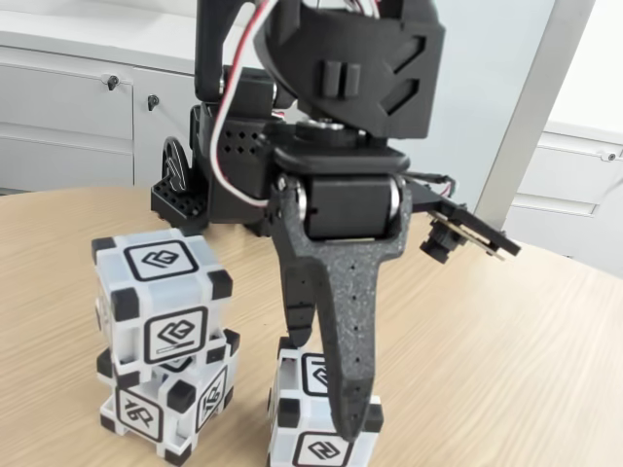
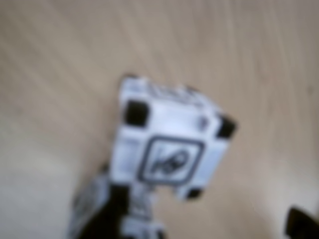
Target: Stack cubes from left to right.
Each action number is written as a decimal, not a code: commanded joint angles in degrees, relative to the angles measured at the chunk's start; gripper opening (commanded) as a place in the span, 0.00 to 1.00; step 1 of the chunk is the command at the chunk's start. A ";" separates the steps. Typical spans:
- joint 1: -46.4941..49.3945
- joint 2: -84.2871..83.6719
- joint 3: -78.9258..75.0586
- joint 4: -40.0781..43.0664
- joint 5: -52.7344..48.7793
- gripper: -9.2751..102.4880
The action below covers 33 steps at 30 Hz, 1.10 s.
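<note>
Standing on a pale wood-grain surface [image 1: 506, 341], three like cubes are seen in the fixed view: each is of white translucent plastic with black blocks at the corners and a black-framed square glyph on every face. Two are stacked at the left of that view, the upper cube [image 1: 162, 302] resting on the lower cube [image 1: 167, 401] and turned a little askew to it, so that its corners overhang. A third cube [image 1: 310, 428] is placed just to the right of the stack, apart from it, and is cut off by the bottom edge of the picture. The gripper [image 1: 326, 375] is lowered over this third cube, with one long, matte, speckled black finger [image 1: 346, 321] seen across its front face and a shorter one behind at its left top edge; the fingers are open, and the cube lies beyond their tips. In the wrist view a cube [image 2: 167, 144] is shown from above, heavily blurred, with the dark fingers indistinct at the lower edge. White cabinets [image 1: 68, 117] with small dark knobs are made out behind the arm's black base [image 1: 214, 170].
</note>
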 commanded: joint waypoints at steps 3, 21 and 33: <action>0.18 -0.09 -1.05 -0.70 1.23 0.38; -7.56 0.00 -0.26 -0.53 8.61 0.38; -6.42 -0.09 -0.09 0.09 6.94 0.37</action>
